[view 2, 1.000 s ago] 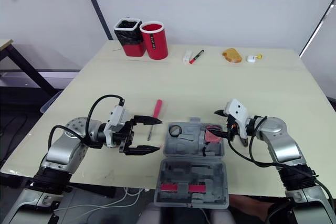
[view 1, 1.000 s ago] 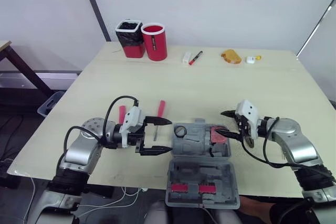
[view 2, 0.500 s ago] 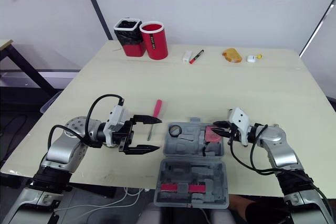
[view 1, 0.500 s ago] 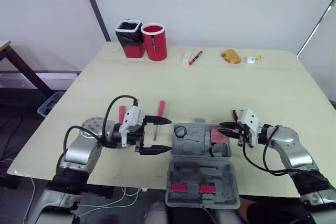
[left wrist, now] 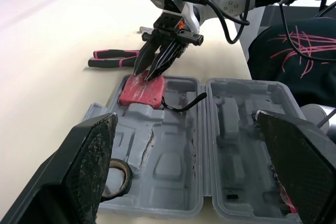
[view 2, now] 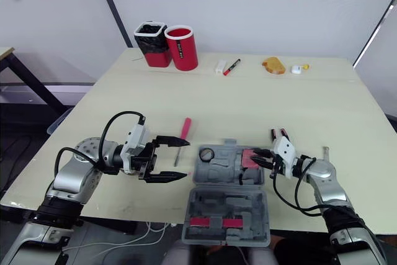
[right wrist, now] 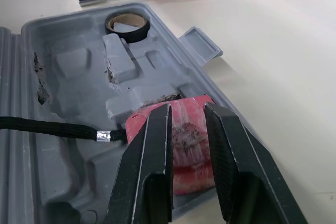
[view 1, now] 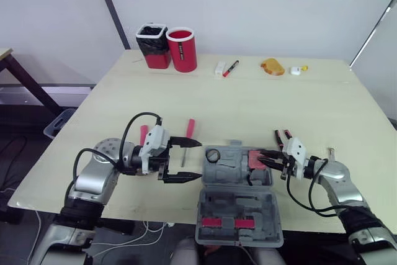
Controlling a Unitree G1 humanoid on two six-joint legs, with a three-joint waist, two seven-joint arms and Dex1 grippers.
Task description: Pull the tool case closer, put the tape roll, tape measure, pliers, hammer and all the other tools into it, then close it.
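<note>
The grey tool case (view 1: 231,206) lies open at the table's near edge. The black tape roll (view 1: 213,155) and the red tape measure (view 1: 254,157) rest in its far half. My right gripper (view 1: 263,156) is shut, its tips just over the tape measure's (right wrist: 186,145) right edge and holding nothing. Pink-handled pliers (view 1: 282,136) lie on the table behind that arm. My left gripper (view 1: 200,160) stands wide open left of the case, empty. A pink screwdriver (view 1: 188,134) lies beyond it, and a pink handle (view 1: 144,133) is partly hidden by the left arm.
A black cup (view 1: 152,46) and a red cup (view 1: 182,49) stand at the far left. A marker (view 1: 231,67), an orange object (view 1: 273,66) and a small white item (view 1: 299,70) lie along the far edge. A small metal piece (view 1: 330,151) lies right of my right arm.
My right gripper closed its fingers and came down to the tape measure, uncovering the pliers. The left gripper and the case have not moved.
</note>
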